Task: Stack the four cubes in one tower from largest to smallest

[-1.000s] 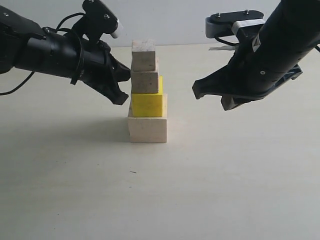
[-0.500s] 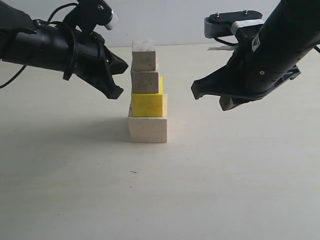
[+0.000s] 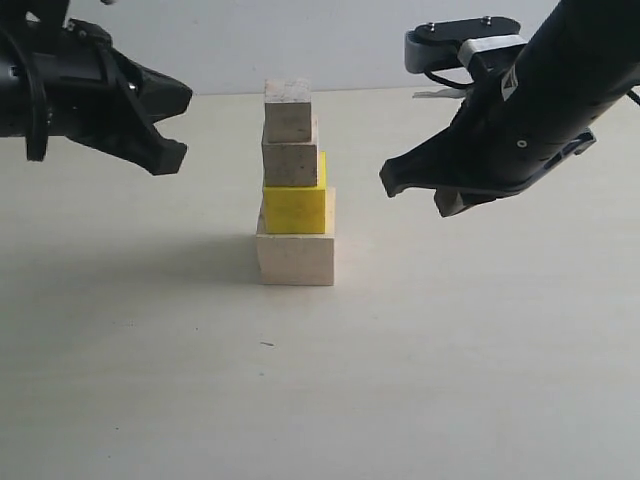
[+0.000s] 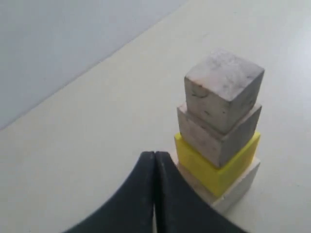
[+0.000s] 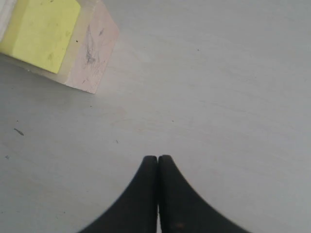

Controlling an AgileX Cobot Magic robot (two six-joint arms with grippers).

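From where I stand the tower (image 3: 295, 185) looks finished. It sits near the middle of the table (image 3: 450, 380), with the large pale cube (image 3: 295, 258) at the bottom, then the yellow cube (image 3: 294, 208), the medium pale cube (image 3: 290, 163) and the smallest pale cube (image 3: 287, 110) on top. Nothing is touching it.

The left gripper (image 4: 154, 158) hangs off to the left above the height of the upper cubes, well clear of them. Its fingers are pressed together with nothing between them. The right gripper (image 5: 158, 160) hovers on the other side, level with the upper cubes and a little nearer. Its jaws are also closed on nothing.

As I see it, the danger now is all in the arms. The right arm sits at stack height, so a careless swing toward the middle could catch an upper cube and bring the top down. The right one worries me more, being the closer. A hard knock on the table could do the same.

The stack isn't perfectly squared either. The two upper cubes sit toward the left edge of the yellow one, and the left wrist view shows them slightly twisted against each other, so there isn't much margin on that side (though nothing looks to be leaning). I'd want each arm lifted up and out, never across.
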